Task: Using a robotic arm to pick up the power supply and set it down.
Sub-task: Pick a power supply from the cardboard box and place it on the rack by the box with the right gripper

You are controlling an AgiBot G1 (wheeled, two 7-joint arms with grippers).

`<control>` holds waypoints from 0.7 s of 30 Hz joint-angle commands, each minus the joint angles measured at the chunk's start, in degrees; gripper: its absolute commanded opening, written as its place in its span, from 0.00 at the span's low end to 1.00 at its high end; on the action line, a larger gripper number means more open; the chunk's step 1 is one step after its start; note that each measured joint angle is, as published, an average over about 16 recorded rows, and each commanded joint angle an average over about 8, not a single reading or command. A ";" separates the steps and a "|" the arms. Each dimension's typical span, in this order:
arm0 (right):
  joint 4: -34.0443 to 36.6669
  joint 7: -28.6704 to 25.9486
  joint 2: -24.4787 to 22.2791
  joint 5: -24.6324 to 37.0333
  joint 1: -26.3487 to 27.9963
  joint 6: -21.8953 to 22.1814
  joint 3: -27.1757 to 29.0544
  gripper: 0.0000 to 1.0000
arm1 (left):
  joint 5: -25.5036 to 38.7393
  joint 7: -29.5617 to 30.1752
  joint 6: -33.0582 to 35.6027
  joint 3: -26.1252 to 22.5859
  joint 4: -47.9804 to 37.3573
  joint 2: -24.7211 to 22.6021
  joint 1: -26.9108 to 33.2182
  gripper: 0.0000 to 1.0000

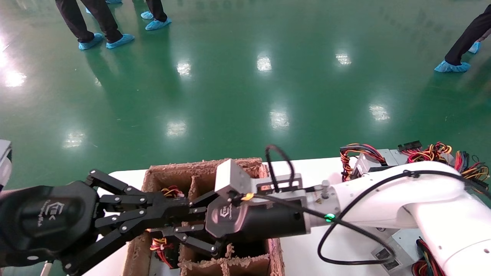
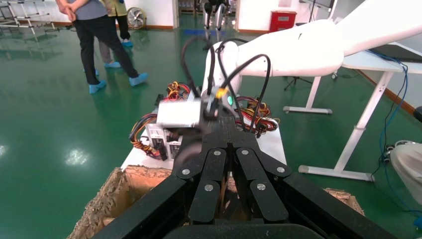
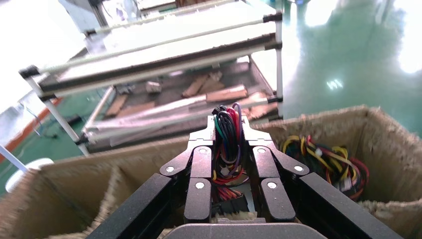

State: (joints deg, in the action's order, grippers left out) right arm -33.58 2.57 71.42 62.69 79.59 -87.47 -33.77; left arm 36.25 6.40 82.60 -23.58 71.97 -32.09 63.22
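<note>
The robotic arm (image 1: 387, 199), white with a green-lit wrist ring, reaches from the right over the brown cardboard divider box (image 1: 199, 166). Its right gripper (image 3: 229, 129) is shut on the red, black and green wire bundle (image 3: 228, 144) of the power supply, above a box compartment. The grey body is partly hidden under the fingers. In the head view the right gripper (image 1: 168, 230) points left into the box. My left gripper (image 1: 188, 212) is shut on nothing, level above the box, nose to nose with the right one. From the left wrist the left gripper (image 2: 227, 122) faces the grey camera block (image 2: 179, 112).
More power supplies (image 1: 368, 163) with coloured wires lie on the white table (image 1: 307, 245) at the right. Another wire bundle (image 3: 326, 154) fills a neighbouring compartment. People's legs (image 1: 99, 23) stand on the green floor. A shelf rack (image 3: 164, 64) is beyond the box.
</note>
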 commanded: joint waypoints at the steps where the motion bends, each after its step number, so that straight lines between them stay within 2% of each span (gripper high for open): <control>1: -0.54 -0.54 -0.65 -1.06 -0.01 -1.10 0.53 0.00 | 0.00 0.00 0.00 0.00 0.00 0.00 0.00 0.00; 12: -7.16 -8.29 -5.74 -10.89 -2.14 -2.63 3.60 0.00 | 0.00 0.00 0.00 0.00 0.00 0.00 0.00 0.00; 21: -10.97 -11.60 -9.30 -14.77 -3.60 -0.67 4.79 0.00 | 0.00 0.00 0.00 0.00 0.00 0.00 0.00 0.00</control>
State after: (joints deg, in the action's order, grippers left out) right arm -43.89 -8.89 62.60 47.65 76.32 -88.35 -28.77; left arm 36.25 6.39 82.60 -23.58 71.97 -32.08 63.22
